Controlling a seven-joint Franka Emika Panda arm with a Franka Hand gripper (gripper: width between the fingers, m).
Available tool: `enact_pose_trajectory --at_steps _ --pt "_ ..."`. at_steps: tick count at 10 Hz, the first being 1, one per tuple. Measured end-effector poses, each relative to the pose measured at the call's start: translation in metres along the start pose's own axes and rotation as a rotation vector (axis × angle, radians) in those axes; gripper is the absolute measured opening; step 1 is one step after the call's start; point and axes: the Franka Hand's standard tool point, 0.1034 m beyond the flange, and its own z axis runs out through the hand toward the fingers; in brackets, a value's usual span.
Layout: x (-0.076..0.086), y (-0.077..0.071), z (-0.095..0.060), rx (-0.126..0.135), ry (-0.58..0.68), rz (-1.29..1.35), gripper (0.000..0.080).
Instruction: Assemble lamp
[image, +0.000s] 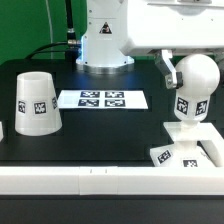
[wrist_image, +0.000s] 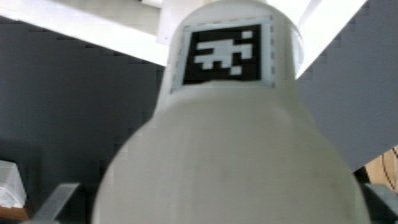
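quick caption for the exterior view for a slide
Bulb upright on the square base at the exterior view's right, shade standing apart at its left, marker board between.

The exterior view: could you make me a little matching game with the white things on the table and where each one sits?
Things:
1 shade
2 bulb
3 base
4 marker board

Places:
A lying flat in the middle of the table
B at the exterior view's left, wide end down
C under the bulb, at the exterior view's right
D standing upright on the base

Pairs: 1-B, 2-D, 3-C, 4-A
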Motion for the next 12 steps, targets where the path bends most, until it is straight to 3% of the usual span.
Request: enact_pose_trajectory --at_steps 7,8,10,12 --pt "-0.006 -0.001 0.001 -0.008 0.021 -0.001 0.0577" --pt "-0.006 -0.001 0.001 -0.007 0.021 -0.001 0.0671" --pt "-0.006 -0.001 0.001 -0.007 0.021 -0.001 0.0698" --pt "0.002 0.000 -0.011 -0.006 0.018 -0.003 0.0698"
